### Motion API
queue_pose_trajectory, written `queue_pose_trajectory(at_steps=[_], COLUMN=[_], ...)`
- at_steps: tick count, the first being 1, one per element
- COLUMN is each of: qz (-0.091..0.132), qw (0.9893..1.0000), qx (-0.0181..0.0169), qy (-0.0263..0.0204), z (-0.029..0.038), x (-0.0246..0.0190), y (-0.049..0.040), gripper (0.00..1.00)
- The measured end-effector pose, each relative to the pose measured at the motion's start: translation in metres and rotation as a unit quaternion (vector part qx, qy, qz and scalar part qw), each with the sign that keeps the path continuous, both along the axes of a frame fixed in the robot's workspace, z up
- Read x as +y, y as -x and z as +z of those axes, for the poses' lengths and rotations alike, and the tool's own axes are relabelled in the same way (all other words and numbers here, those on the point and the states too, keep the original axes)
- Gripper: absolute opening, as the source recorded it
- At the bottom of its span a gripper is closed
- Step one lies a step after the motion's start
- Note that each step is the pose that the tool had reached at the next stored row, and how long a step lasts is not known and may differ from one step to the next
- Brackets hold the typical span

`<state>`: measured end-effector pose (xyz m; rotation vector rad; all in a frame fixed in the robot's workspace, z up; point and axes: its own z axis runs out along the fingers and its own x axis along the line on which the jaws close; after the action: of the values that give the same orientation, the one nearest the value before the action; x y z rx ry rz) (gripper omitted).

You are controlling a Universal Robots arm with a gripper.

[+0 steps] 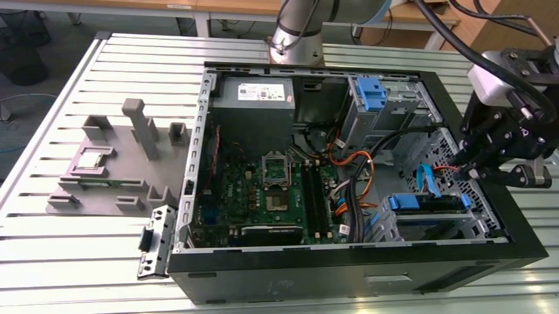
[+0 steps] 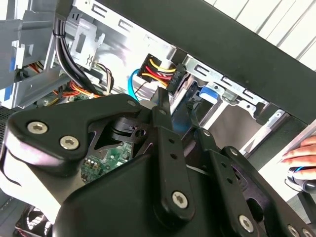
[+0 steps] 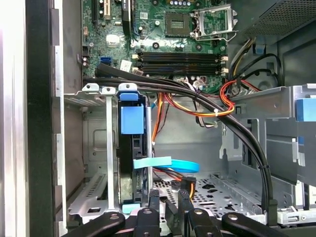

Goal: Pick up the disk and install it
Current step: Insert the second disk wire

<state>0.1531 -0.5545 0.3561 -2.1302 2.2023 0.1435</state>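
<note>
The disk (image 1: 423, 203) sits in its blue carrier inside the drive cage, at the corner of the open computer case (image 1: 349, 275) toward the exterior view's right. In the first wrist view the disk (image 3: 132, 148) stands edge-on in the metal cage, with a light-blue flat cable (image 3: 168, 163) beside it. My gripper (image 1: 478, 171) hovers over that side of the case. In both wrist views a small gap shows between its fingertips with nothing in it, so the gripper (image 3: 169, 197) is open. In the second wrist view the gripper (image 2: 176, 101) is close to a connector (image 2: 165, 74) with yellow, red and black wires.
A grey power supply box (image 1: 253, 91) and the green motherboard (image 1: 271, 183) lie in the case. A second blue bracket (image 1: 371, 95) sits in the far cage. Black cable bundles (image 3: 222, 118) cross the case. A grey fixture (image 1: 114, 163) stands at the exterior view's left. A hand (image 2: 301, 155) rests outside the case.
</note>
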Motion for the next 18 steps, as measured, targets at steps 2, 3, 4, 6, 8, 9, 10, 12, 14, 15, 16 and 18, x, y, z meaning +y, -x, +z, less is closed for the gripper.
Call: queue_pose_trajectory(at_steps=[2,3,4,6,8,9,10,12,14,15,16,18], qz=[0.000,0.000,0.000,0.000,0.000,0.000,0.000,0.000,0.000,0.000,0.000,0.000], qw=[1.0000,1.0000,1.0000,1.0000,1.0000,1.0000,1.0000,1.0000,1.0000,1.0000,1.0000,1.0000], qx=[0.0000,0.0000,0.0000,0.0000,0.0000,0.0000,0.0000,0.0000,0.0000,0.0000,0.0000,0.0000], qy=[0.0000,0.0000,0.0000,-0.0001,0.0001,0.0000,0.0000,0.0001,0.0000,-0.0001,0.0000,0.0001], z=[-0.0001,-0.0001,-0.0002,-0.0004,-0.0007,-0.0011,-0.0016,-0.0025,-0.0033,-0.0035,-0.0037,-0.0042], x=[0.0017,0.0023,0.0029,0.0036,0.0037,0.0037,0.0038,0.0040,0.0045,0.0047,0.0050,0.0054], y=[0.0000,0.0000,0.0000,-0.0001,-0.0005,-0.0007,-0.0008,-0.0014,-0.0022,-0.0028,-0.0035,-0.0049], gripper=[0.29,0.29,0.29,0.29,0.29,0.29,0.29,0.29,0.29,0.29,0.29,0.29])
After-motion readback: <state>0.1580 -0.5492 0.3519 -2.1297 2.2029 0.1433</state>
